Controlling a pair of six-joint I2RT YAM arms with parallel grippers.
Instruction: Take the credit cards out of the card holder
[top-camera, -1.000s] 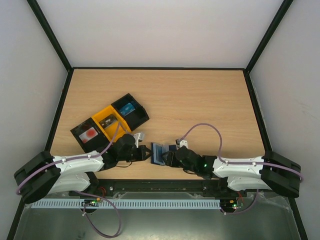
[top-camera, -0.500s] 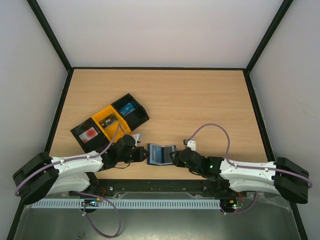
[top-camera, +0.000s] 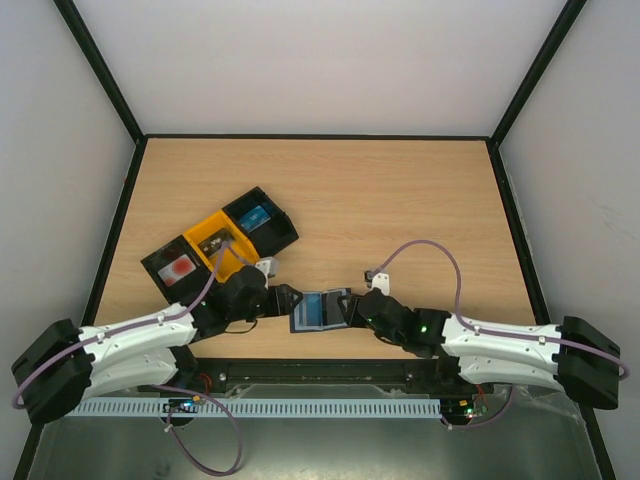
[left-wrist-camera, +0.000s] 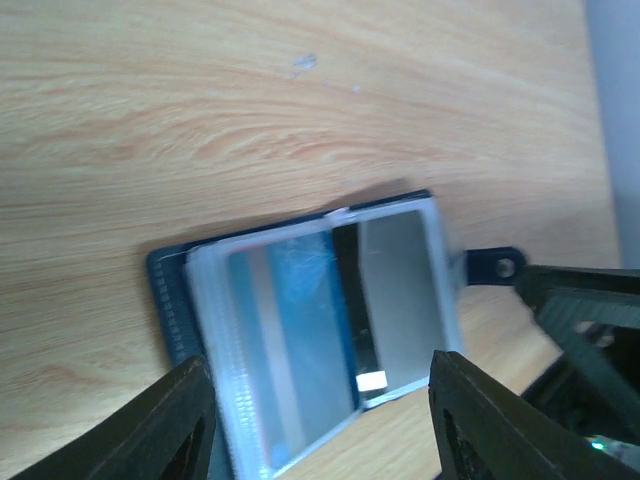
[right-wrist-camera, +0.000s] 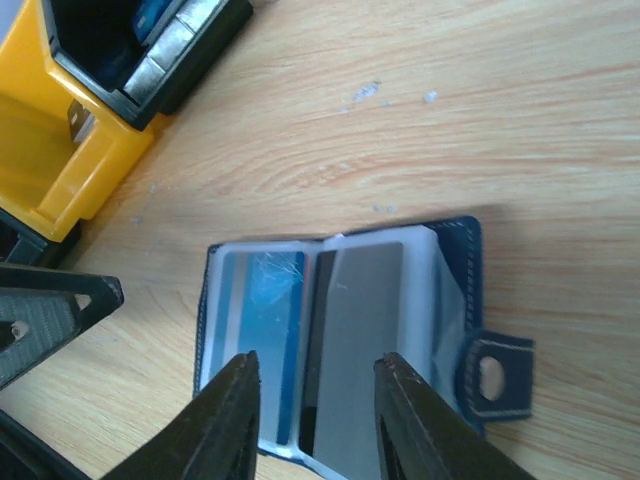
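Wooden table bears the card holder; left pincer and right pincer agape, empty.

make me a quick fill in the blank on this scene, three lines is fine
1. The card holder lies ___ on the table.
2. Of the three trays in a row, the middle tray is coloured ___.
3. The white card with the red mark sits in an end tray coloured ___.

Missing words: open; yellow; black
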